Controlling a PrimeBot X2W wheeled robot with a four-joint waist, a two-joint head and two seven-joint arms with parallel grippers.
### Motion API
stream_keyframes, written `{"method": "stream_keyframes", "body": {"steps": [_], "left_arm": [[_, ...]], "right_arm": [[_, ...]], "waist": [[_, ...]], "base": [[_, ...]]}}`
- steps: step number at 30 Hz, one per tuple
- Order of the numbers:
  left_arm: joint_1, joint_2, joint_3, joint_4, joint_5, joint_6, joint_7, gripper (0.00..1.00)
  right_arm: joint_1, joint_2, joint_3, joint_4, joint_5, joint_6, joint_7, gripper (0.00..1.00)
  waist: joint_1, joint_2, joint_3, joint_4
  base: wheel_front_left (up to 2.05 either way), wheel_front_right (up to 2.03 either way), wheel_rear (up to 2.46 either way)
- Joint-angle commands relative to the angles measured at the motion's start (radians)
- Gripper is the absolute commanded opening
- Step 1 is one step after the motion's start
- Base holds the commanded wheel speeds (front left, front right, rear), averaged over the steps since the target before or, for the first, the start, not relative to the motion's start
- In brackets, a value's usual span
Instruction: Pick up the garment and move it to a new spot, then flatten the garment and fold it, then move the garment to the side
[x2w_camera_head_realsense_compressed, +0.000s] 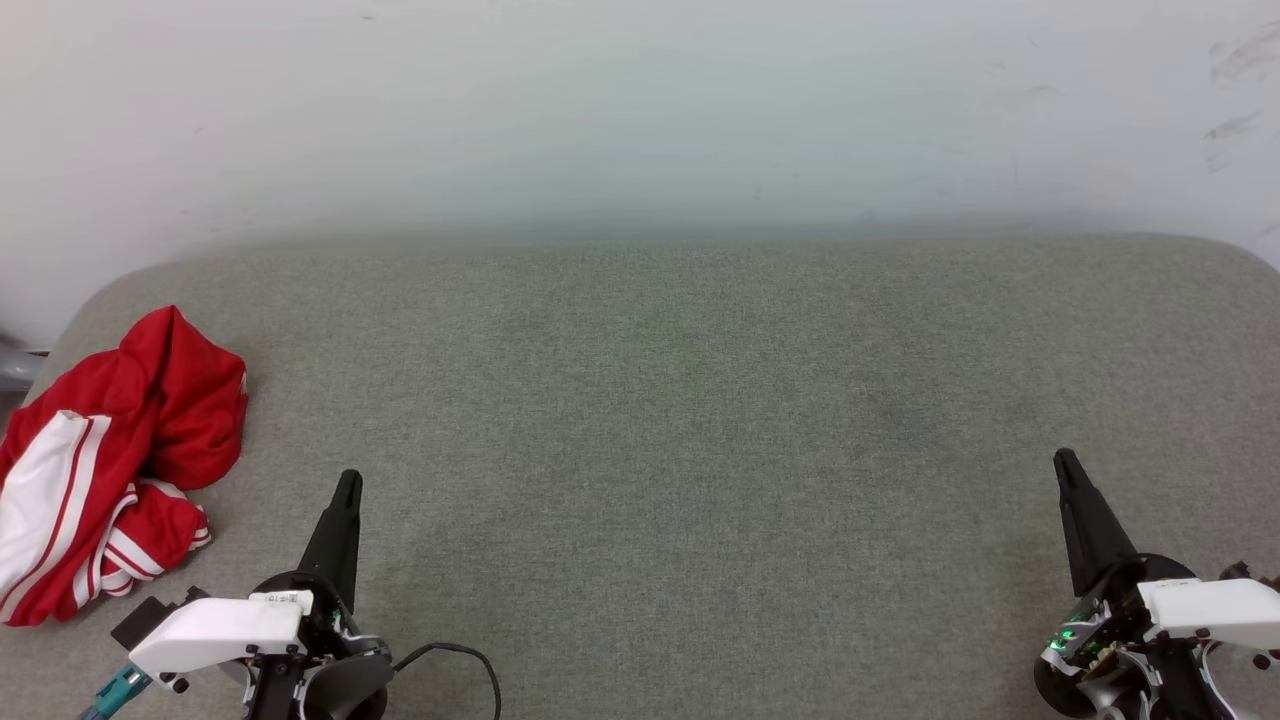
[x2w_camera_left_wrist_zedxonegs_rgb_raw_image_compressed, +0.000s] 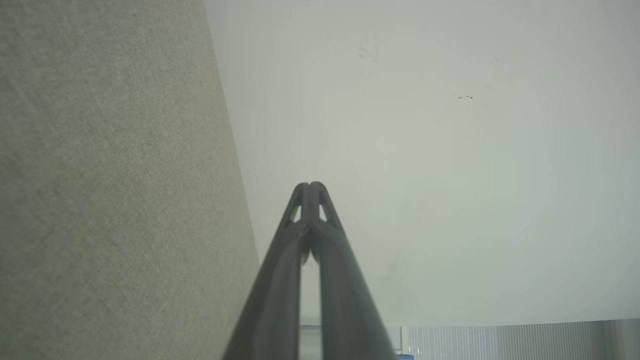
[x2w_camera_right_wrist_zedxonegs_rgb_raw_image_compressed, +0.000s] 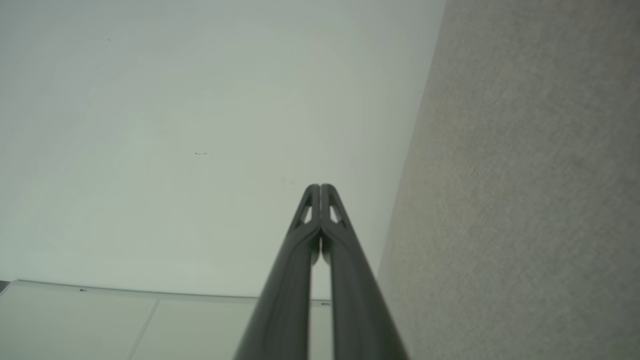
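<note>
The garment, red with white striped sleeves, lies crumpled in a heap at the left end of the grey fabric surface. Part of it hangs over the left edge. My left gripper rests at the lower left, just right of the heap and apart from it, shut with nothing in it. In the left wrist view its fingertips press together before a pale wall. My right gripper rests at the lower right, far from the garment, shut and empty. In the right wrist view its fingertips meet.
A pale wall rises right behind the surface. The surface has rounded far corners and a wide bare stretch between the two grippers. A black cable loops beside my left wrist.
</note>
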Motion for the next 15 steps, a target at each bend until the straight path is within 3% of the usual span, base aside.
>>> {"method": "stream_keyframes", "body": {"steps": [1,15], "left_arm": [[-0.006,-0.001,0.002,-0.001,0.000,-0.004,0.002,0.00],[-0.006,-0.001,0.002,-0.001,0.000,-0.004,0.002,0.00]], "right_arm": [[-0.011,0.002,0.001,0.001,0.004,0.000,0.000,0.00],[-0.011,0.002,0.000,0.001,0.004,0.000,0.000,0.00]], "waist": [[0.0000,0.0000,0.000,0.000],[0.0000,0.0000,0.000,0.000]], "base": [[0.00,0.00,0.00],[0.00,0.00,0.00]]}}
